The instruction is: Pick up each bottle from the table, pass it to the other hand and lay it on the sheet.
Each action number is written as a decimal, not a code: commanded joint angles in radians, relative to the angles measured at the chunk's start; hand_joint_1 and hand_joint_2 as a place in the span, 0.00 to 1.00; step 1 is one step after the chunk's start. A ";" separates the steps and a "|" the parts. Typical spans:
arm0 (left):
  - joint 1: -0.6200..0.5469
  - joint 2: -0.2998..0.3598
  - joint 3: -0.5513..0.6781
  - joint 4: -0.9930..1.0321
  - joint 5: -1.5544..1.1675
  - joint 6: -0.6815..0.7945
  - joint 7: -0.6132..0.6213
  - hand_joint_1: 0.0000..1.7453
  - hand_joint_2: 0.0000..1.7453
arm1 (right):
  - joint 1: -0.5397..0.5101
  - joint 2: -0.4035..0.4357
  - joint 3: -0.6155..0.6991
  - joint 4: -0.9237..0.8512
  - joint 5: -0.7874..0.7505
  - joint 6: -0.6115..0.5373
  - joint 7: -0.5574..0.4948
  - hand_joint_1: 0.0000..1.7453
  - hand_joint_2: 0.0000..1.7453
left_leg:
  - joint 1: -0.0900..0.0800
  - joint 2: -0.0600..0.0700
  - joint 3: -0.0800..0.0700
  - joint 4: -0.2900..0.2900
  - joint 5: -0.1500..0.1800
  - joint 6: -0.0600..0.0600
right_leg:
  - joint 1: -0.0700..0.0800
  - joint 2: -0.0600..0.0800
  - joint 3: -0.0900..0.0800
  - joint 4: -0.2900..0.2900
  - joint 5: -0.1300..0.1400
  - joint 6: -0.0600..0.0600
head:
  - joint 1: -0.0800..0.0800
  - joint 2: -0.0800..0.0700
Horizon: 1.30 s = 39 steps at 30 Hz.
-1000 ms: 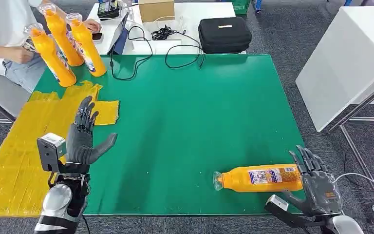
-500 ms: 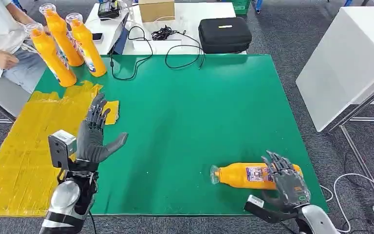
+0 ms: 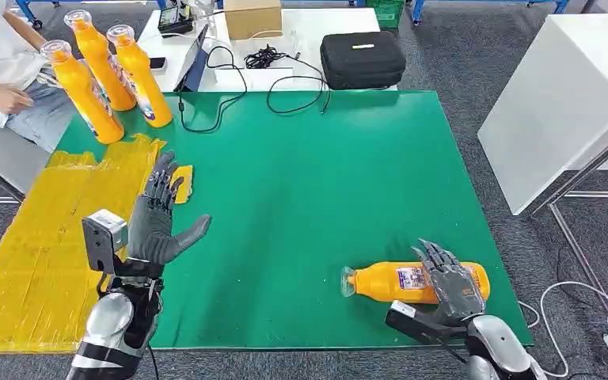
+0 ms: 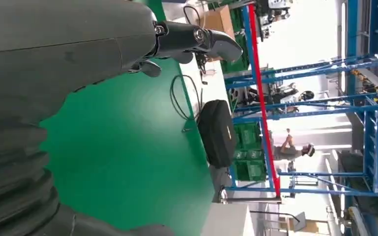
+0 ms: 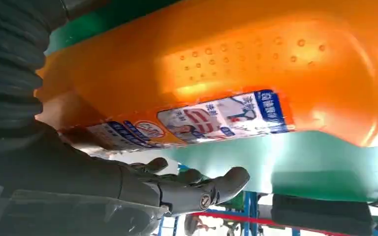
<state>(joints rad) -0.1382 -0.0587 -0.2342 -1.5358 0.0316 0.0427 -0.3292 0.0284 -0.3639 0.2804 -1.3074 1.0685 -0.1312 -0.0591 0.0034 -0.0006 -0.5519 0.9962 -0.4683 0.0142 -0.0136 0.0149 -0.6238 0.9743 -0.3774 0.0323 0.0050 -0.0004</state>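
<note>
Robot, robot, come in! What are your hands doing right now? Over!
Right hand open over the lying orange bottle, not gripping. Left hand open, raised, holding nothing. Yellow sheet bare. Nothing in the way.

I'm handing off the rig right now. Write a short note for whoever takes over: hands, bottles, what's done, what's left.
Right hand: fingers apart, draped over the lying bottle near the table's right front edge; no closed grip yet.
Left hand: open, raised, empty, beside the yellow sheet.
Three bottles stand at the far left corner, by a person's hand.
Done: no bottle lies on the sheet.
Left: grip the bottle, pass it to the left hand, lay it on the sheet; then the other three.
</note>
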 commanded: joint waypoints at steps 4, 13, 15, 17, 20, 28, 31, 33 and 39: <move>-0.030 0.004 -0.022 0.091 0.017 0.006 0.007 0.00 1.00 | -0.048 -0.066 0.085 0.243 -0.044 0.184 0.105 0.00 1.00 | 0.001 0.000 0.007 -0.001 0.000 0.000 | 0.001 -0.002 0.009 -0.003 0.000 -0.001 | 0.000 0.000; -0.031 0.001 -0.019 0.094 0.026 0.008 0.004 0.00 1.00 | -0.063 -0.077 0.052 0.235 -0.089 0.255 0.168 1.00 1.00 | 0.003 0.003 0.025 -0.002 -0.009 0.006 | 0.003 -0.001 0.021 -0.010 -0.014 0.001 | 0.001 0.000; -0.037 0.002 -0.025 0.095 0.031 0.005 0.002 0.00 1.00 | -0.063 -0.099 0.037 0.227 -0.125 0.275 0.154 1.00 1.00 | 0.003 -0.001 0.024 -0.004 -0.004 0.008 | 0.004 -0.006 0.024 -0.015 -0.012 0.002 | 0.000 0.000; -0.045 0.003 -0.031 0.095 0.035 0.004 -0.001 0.00 1.00 | -0.084 -0.127 0.023 0.220 -0.144 0.286 0.140 1.00 1.00 | 0.002 -0.002 0.029 -0.003 -0.004 0.009 | 0.003 -0.007 0.033 -0.015 -0.002 0.007 | 0.000 0.000; -0.049 0.006 -0.034 0.095 0.045 0.005 -0.007 0.00 1.00 | -0.115 -0.135 0.010 0.208 -0.180 0.315 0.108 1.00 1.00 | 0.002 -0.006 0.031 -0.001 -0.005 0.010 | 0.003 -0.006 0.035 -0.016 -0.004 0.008 | 0.000 0.000; -0.036 0.009 -0.034 0.074 0.049 0.004 -0.009 0.00 1.00 | -0.167 -0.034 -0.036 0.216 -0.204 0.200 0.105 1.00 1.00 | -0.001 -0.004 0.028 -0.001 -0.007 0.011 | 0.005 -0.004 0.039 -0.016 -0.005 0.011 | 0.000 0.000; -0.008 0.015 -0.041 0.038 0.050 -0.015 -0.001 0.00 1.00 | -0.155 0.132 -0.164 0.131 -0.287 -0.021 -0.002 1.00 1.00 | -0.001 -0.003 0.027 -0.002 -0.007 0.011 | 0.005 -0.003 0.037 -0.017 -0.004 0.010 | 0.001 0.000; 0.005 0.020 -0.051 0.026 0.051 -0.029 0.005 0.00 1.00 | -0.155 0.196 -0.162 0.075 -0.281 -0.070 0.007 1.00 1.00 | 0.000 0.001 0.024 -0.002 -0.008 0.011 | 0.005 0.001 0.034 -0.017 -0.004 0.010 | 0.000 0.000; 0.002 0.028 -0.065 0.029 0.051 -0.049 0.013 0.00 1.00 | -0.145 0.224 -0.186 0.044 -0.312 -0.132 -0.039 1.00 1.00 | -0.001 -0.002 0.019 -0.001 -0.008 0.011 | 0.005 -0.003 0.026 -0.013 -0.006 0.010 | 0.000 0.000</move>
<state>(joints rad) -0.1271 -0.0595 -0.2613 -1.5187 0.0774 0.0145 -0.3300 -0.1089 -0.2926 0.1873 -1.2249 0.7984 -0.1930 -0.0435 0.0018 -0.0032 -0.5346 0.9958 -0.4756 0.0270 -0.0094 0.0129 -0.5983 0.9611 -0.3827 0.0448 0.0046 -0.0004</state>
